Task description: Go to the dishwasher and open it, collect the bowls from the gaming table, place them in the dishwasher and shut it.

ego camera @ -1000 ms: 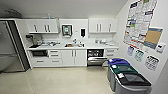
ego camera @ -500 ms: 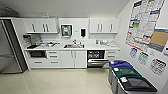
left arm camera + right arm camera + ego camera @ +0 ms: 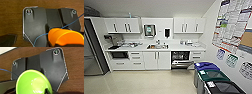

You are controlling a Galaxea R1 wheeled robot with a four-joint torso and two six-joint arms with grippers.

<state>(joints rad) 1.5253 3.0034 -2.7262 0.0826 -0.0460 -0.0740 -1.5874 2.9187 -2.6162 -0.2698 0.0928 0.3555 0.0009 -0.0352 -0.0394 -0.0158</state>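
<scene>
Both wrists carry a dark plate [image 3: 37, 25] with round silver screws [image 3: 29, 11] and a thin blue cable [image 3: 41, 36].

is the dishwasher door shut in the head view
No, the dishwasher stands open under the counter, its dark interior showing above the lowered steel door.
</scene>
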